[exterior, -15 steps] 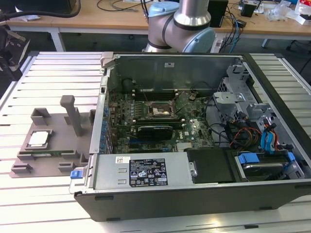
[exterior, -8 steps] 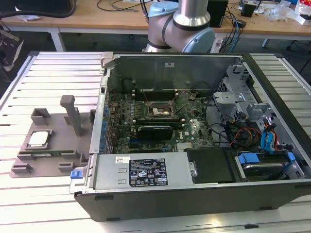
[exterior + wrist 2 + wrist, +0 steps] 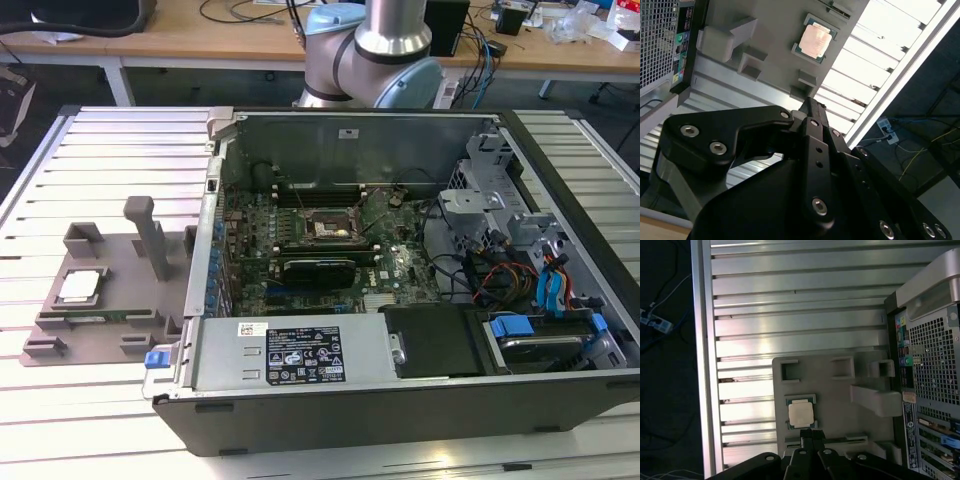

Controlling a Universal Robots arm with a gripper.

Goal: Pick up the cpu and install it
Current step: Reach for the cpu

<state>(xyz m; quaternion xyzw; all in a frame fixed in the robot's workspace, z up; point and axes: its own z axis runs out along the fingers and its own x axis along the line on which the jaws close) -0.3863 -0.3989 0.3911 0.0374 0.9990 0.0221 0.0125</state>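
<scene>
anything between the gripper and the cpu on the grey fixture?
Nothing visible. In the first wrist view the gripper is apart from the cpu, which lies uncovered in its recess on the grey fixture. The fixture's raised blocks stand beside the chip, not over it.

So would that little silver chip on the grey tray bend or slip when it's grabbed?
Probably stiff: the cpu looks like a flat plate with a metal top. Likely light, being thin and small beside the grey holder it lies on. Its shiny top may be slippery, and flat as it is, it shouldn't roll.
</scene>
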